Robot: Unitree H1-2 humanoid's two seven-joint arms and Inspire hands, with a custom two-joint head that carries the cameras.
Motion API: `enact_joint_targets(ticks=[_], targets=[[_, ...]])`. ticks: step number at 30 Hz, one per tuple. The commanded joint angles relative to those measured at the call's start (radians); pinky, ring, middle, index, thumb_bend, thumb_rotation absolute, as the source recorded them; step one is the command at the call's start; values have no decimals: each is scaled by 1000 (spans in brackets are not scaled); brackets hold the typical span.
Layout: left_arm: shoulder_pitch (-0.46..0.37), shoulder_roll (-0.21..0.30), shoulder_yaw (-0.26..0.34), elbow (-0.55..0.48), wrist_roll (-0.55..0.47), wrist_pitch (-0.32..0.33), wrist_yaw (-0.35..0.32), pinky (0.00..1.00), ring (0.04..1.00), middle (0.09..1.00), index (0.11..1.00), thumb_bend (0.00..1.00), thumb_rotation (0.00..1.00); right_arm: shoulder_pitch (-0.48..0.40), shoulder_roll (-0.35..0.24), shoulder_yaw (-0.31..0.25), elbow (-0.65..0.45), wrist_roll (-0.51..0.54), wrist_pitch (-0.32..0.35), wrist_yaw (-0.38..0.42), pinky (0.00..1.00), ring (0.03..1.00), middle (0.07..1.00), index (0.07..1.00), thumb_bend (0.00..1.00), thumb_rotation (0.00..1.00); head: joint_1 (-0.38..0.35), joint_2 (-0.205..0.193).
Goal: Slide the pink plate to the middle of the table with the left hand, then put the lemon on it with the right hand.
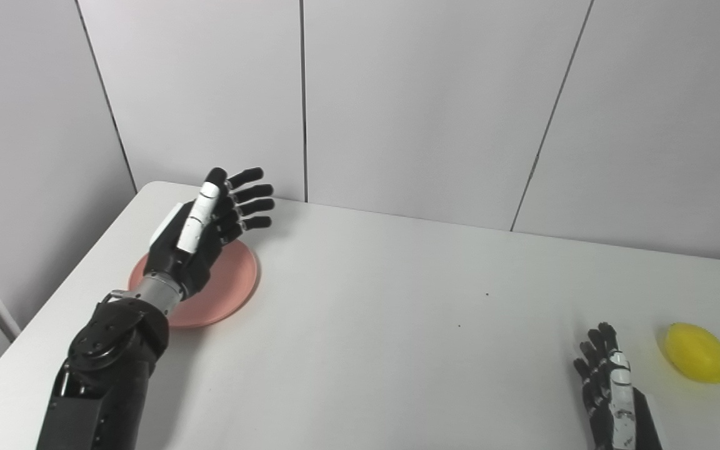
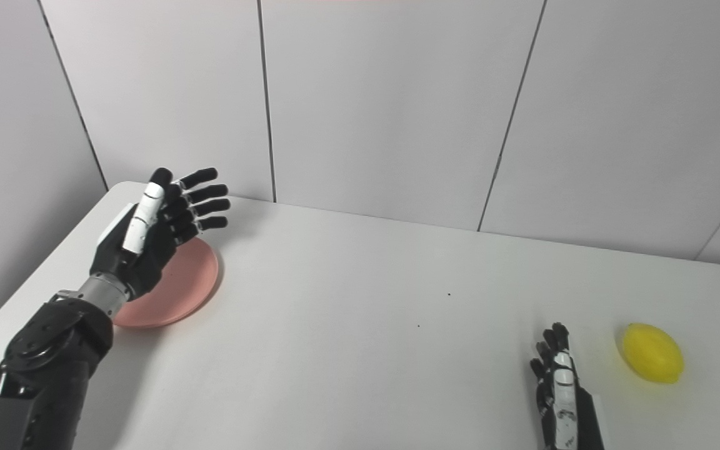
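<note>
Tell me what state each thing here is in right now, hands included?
Plate: flat on the table's left side, nothing on it, partly covered by the left hand.
Lemon: lying on the table at the right, untouched.
Left hand: open above the plate, fingers spread.
Right hand: open, holding nothing, beside the lemon.

Paired head views down onto table (image 1: 397,300)

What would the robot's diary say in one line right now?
left hand: open, over plate | right hand: open, beside lemon | plate: not slid yet
</note>
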Motion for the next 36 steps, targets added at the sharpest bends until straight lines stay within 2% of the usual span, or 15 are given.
enact_joint_targets(ticks=[1, 4, 8, 13, 14, 18, 22, 29, 36], targets=[[-66, 37, 10, 24, -9, -103, -51, 710, 747, 754, 785, 810, 865, 21, 1, 4, 37, 12, -5, 21, 1000, 1000, 993, 1000, 591, 1000, 3, 2], [-101, 71, 20, 100, 0, -172, -82, 707, 751, 759, 801, 809, 883, 23, -2, 4, 31, 11, 6, 15, 1000, 1000, 997, 1000, 599, 1000, 2, 4], [-136, 99, 39, 120, -4, -170, -79, 769, 809, 806, 813, 825, 862, 26, -3, 3, 25, 15, 12, 13, 1000, 1000, 996, 1000, 604, 1000, 5, 5], [-173, 145, 52, 183, 21, -207, -86, 770, 806, 800, 809, 846, 846, 26, -6, 3, 28, 19, 4, 14, 1000, 999, 991, 1000, 600, 1000, 12, 5], [-178, 153, 54, 195, 27, -213, -83, 762, 797, 805, 832, 865, 836, 26, -6, 3, 29, 19, 3, 14, 1000, 999, 991, 1000, 592, 1000, 12, 5], [-204, 184, 73, 267, 23, -233, -91, 761, 797, 811, 849, 883, 801, 27, -8, 4, 24, 22, 11, 15, 1000, 999, 992, 1000, 589, 1000, 11, 5], [-239, 212, 91, 382, 13, -266, -106, 772, 792, 794, 858, 884, 783, 29, -10, 3, 21, 30, 16, 19, 1000, 1000, 996, 1000, 593, 1000, 13, 4], [-273, 221, 139, 507, -2, -297, -94, 768, 806, 838, 873, 853, 785, 31, -10, 4, 12, 33, 20, 15, 1000, 1000, 997, 1000, 586, 1000, 14, 7], [-295, 216, 182, 603, -51, -318, -122, 763, 808, 865, 912, 831, 793, 35, -11, 4, 0, 36, 32, 12, 1000, 1000, 998, 1000, 574, 1000, 12, 9]])
